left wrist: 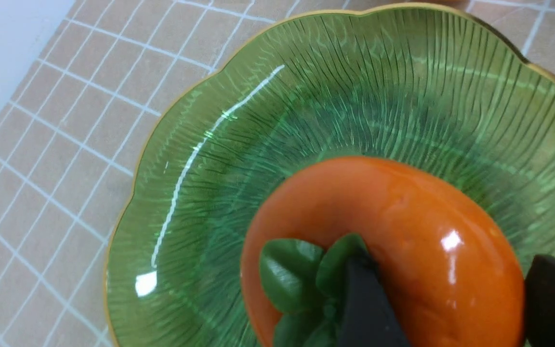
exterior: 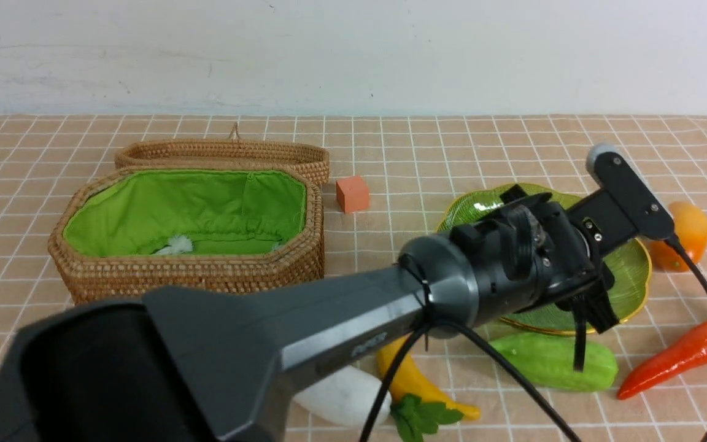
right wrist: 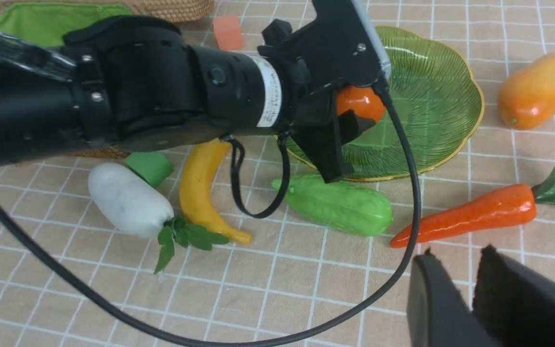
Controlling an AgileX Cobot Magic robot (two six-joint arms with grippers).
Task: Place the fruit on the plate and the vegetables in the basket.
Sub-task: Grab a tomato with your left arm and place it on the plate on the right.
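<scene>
Persimmon (left wrist: 388, 226) gripped by the left gripper (left wrist: 455, 308) over the plate (left wrist: 239, 120)
Its dark fingers (left wrist: 364, 303) are spread only as wide as the fruit, one beside the leaf cap; contact with the glass cannot be told. In the front view the arm slants from lower left to right of centre, the gourd (exterior: 553, 362) just below the plate's rim, the mango (exterior: 685, 236) beside it at right. The right gripper (right wrist: 458, 262) is nearly closed, empty
</scene>
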